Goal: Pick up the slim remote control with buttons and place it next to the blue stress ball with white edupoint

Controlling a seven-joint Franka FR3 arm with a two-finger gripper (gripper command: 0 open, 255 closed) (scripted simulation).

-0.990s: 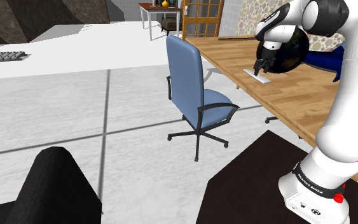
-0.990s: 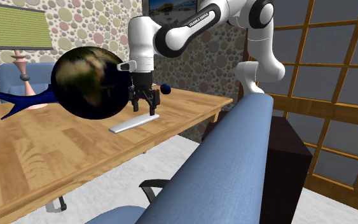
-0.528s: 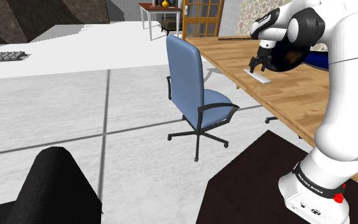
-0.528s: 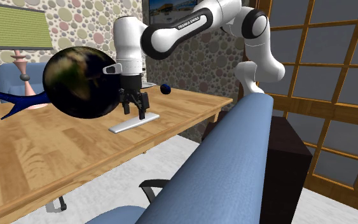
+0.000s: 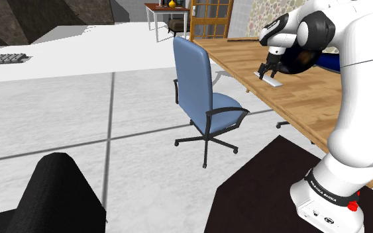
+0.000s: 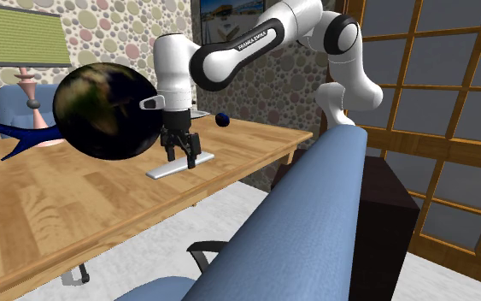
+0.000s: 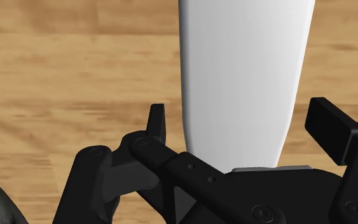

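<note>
The slim remote (image 7: pixel 244 70) is drawn as a plain white slab, lying flat on the wooden table (image 6: pixel 76 205). My gripper (image 7: pixel 242 124) hangs open over one end of it, one black finger (image 7: pixel 157 121) on each long side, neither touching it. In the second exterior view the gripper (image 6: pixel 183 158) stands upright just above the remote (image 6: pixel 161 169). The small dark-blue ball (image 6: pixel 222 120) rests farther back on the table, towards that view's right. From the shoulder camera the gripper (image 5: pixel 268 71) sits over the remote (image 5: pixel 275 83) near the table's edge.
A large dark globe (image 6: pixel 106 111) floats right beside the wrist, at the second exterior view's left. A dark blue pointed object (image 6: pixel 16 137) lies behind it. A blue office chair (image 5: pixel 201 86) stands at the table's edge (image 5: pixel 244 79). The dark stand (image 5: pixel 264 192) is near.
The gripper has slid along the remote towards the second exterior view's left and come down closer to it. Its fingers have spread a little wider. The remote has not moved.
</note>
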